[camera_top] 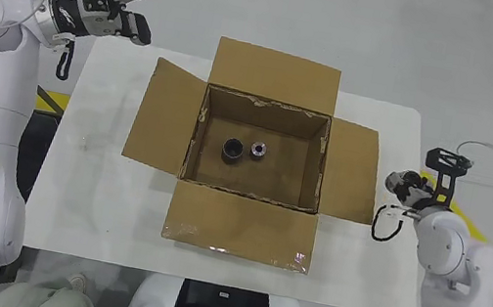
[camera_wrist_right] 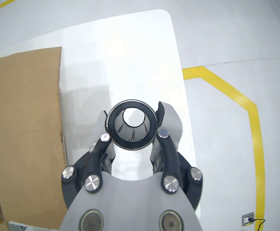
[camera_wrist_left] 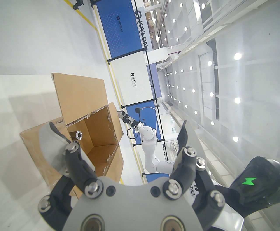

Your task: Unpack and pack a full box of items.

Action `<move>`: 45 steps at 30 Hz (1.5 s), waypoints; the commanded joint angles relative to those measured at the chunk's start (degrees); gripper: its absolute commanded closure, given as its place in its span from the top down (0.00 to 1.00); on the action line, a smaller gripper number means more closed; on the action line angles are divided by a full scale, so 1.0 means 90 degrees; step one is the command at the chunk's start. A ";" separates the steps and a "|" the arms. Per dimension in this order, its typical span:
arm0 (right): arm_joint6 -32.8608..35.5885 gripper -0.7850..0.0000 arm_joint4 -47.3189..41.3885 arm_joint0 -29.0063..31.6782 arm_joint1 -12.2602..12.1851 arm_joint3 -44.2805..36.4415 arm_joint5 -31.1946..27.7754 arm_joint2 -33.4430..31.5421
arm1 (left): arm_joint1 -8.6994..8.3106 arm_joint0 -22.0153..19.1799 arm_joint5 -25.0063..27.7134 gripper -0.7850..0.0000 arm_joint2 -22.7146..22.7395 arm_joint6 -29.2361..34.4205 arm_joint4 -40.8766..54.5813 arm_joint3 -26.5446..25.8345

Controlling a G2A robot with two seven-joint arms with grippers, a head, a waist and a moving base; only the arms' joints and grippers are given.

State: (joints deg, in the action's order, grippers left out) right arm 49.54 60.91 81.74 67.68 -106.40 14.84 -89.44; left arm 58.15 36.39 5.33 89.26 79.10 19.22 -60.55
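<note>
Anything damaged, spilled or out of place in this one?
Only the cardboard box: its rim is ragged and torn along the flap folds, clearest in the left wrist view. Nothing looks spilled.

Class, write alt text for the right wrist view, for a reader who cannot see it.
The right gripper grips a black hollow sleeve over a white table. A brown cardboard box flap hangs over the table beside it.
</note>
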 commanded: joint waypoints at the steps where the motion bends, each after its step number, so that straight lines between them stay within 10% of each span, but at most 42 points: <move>1: -0.0070 0.00 -0.0043 -0.0034 0.0005 0.0177 0.0008 -0.0002 | 0.0000 0.0000 0.0000 1.00 0.0000 0.0000 0.0000 0.0000; 35: -0.0874 0.00 -0.0426 -0.0852 0.0136 0.2271 0.0356 0.0400 | 0.0000 0.0000 0.0000 1.00 0.0000 0.0000 0.0000 0.0000; 39: -0.0859 0.43 -0.0412 -0.0885 0.0142 0.2313 0.0382 0.0426 | 0.0000 0.0000 0.0000 1.00 0.0000 0.0000 0.0000 0.0000; 45: -0.0843 0.59 -0.0406 -0.0919 0.0146 0.2351 0.0374 0.0441 | 0.0000 0.0000 0.0000 1.00 0.0000 0.0000 0.0000 0.0000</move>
State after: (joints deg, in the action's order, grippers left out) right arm 41.97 57.31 73.50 69.00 -85.27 18.26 -85.45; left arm 58.15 36.39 5.33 89.26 79.10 19.22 -60.55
